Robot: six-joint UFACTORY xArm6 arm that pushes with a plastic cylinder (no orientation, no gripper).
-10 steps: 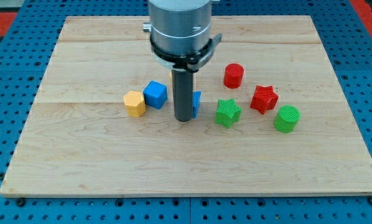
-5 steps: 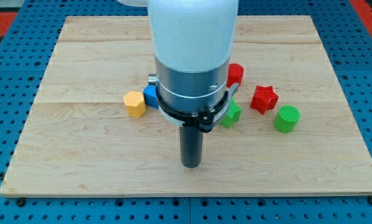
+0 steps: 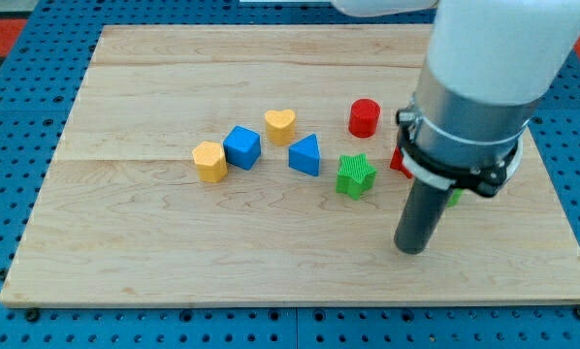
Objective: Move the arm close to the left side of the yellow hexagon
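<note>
The yellow hexagon [image 3: 209, 161] lies left of the board's middle, touching the blue cube [image 3: 241, 146] on its right. My tip [image 3: 410, 248] is low over the board far to the view's right of the hexagon and lower, below and right of the green star [image 3: 354, 175]. The arm's body hides part of the red star and most of the green cylinder.
A yellow heart [image 3: 280, 123] and a blue triangle [image 3: 306, 155] lie right of the blue cube. A red cylinder [image 3: 364, 117] stands above the green star. The wooden board [image 3: 125, 242] sits on a blue pegboard.
My tip moved down the view from beside the blue triangle, then swung to the view's right, away from the yellow hexagon. The blocks have not moved.
</note>
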